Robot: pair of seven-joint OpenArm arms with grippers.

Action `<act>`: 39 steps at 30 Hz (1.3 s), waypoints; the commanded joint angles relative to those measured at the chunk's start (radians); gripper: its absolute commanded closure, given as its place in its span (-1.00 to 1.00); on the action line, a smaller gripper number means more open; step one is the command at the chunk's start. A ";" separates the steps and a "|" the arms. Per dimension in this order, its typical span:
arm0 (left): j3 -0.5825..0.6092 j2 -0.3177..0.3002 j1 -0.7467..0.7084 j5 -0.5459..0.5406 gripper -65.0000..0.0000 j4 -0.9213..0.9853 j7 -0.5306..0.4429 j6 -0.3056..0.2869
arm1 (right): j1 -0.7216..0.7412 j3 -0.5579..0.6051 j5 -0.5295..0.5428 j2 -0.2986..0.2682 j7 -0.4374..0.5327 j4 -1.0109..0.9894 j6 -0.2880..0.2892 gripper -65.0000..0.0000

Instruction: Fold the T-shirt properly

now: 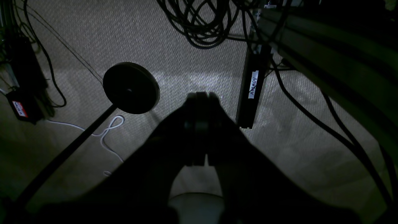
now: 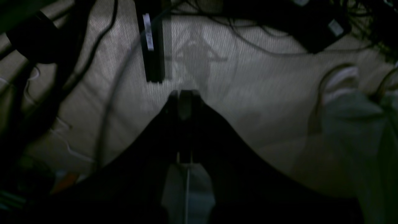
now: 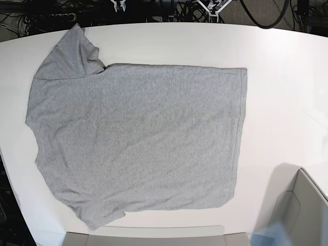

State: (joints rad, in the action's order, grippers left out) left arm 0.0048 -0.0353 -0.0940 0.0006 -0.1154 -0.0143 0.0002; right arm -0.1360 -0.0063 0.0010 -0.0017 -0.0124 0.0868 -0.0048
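Both sets of fingers, left (image 1: 201, 96) and right (image 2: 184, 93), hang closed over carpet (image 1: 192, 46); T-shirt (image 3: 138, 143) lies flat on white table (image 3: 287, 77).

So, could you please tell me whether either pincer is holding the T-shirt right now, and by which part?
Nothing is held. The left pincer and right pincer are both shut and empty above the floor, while the T-shirt lies flat on the table.

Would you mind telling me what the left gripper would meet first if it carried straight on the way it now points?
Probably the carpeted floor: the shut left gripper points down at bare carpet between the round black base and the labelled black bar. Depth is unclear.
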 commanded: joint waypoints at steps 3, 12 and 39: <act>0.002 -0.002 0.000 0.000 1.00 0.000 -0.097 0.004 | 0.006 -0.002 0.004 -0.017 0.012 0.008 0.004 0.99; 0.002 -0.071 0.055 0.003 1.00 0.000 -0.261 0.004 | -0.037 -0.002 0.004 -0.017 0.012 0.089 0.004 1.00; 0.005 -0.088 0.032 0.006 0.99 -0.002 -0.255 0.001 | -0.037 0.007 0.000 -0.017 0.004 0.087 0.006 0.99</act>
State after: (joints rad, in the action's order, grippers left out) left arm 0.0067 -0.1169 -0.0666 0.0040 -0.1154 -0.2630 -0.0036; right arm -0.1688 -0.0006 0.0010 -0.0166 -0.0078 0.1722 -0.0021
